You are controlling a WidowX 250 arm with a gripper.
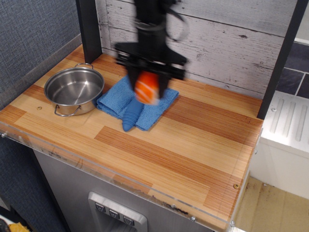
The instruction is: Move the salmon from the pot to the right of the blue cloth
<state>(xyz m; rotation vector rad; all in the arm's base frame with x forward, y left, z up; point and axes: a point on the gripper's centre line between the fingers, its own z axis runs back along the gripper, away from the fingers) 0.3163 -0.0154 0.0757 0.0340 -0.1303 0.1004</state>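
My gripper (147, 87) is shut on the salmon (147, 89), an orange toy piece with white stripes, and holds it in the air above the blue cloth (116, 99). The arm is blurred with motion. The blue cloth lies folded on the wooden counter, partly hidden behind the gripper and salmon. The shiny steel pot (74, 90) stands empty at the left, beside the cloth's left edge.
A blue-handled fork (130, 117) lies on the cloth, its grey head hidden behind the salmon. A wooden plank wall (217, 38) runs along the back. A dark post (89, 29) stands behind the pot. Bare wooden counter (207, 130) lies right of the cloth.
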